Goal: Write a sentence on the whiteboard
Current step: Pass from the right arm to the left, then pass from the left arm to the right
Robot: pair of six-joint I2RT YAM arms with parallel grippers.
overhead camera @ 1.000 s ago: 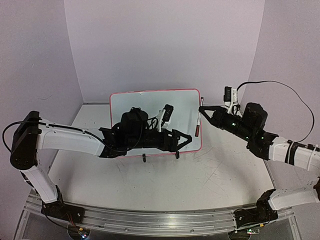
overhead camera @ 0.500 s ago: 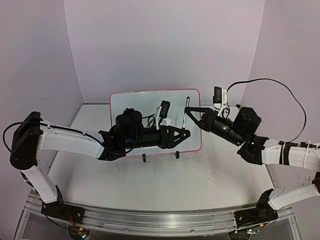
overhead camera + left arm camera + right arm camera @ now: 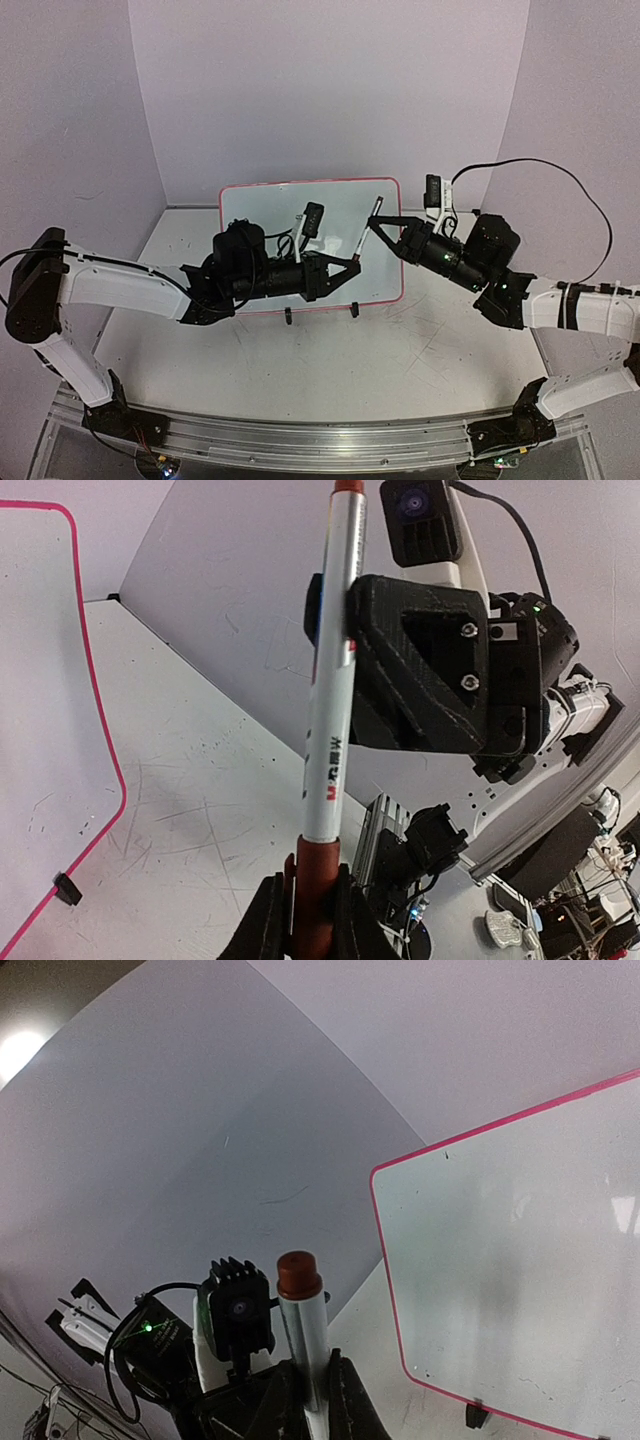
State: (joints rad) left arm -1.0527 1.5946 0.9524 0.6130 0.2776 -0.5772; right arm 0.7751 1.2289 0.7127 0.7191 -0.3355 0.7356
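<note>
In the overhead view, one left arm (image 3: 120, 285) of white shells and black joints reaches in from mid-left. The left fingers (image 3: 265, 928) are pinched tight on the red end of one marker (image 3: 330, 730), a smooth silver tube. At centre, one whiteboard (image 3: 270, 205) sits on the scuffed grey worktop (image 3: 330, 360) on two black clip feet (image 3: 288, 316). Its frame is pink and rounded, its face plain white. Further right, the right fingers (image 3: 420, 670), matte black blocks, are clamped on the barrel. Only the wrist views show the marker's red ends and printed lettering.
</note>
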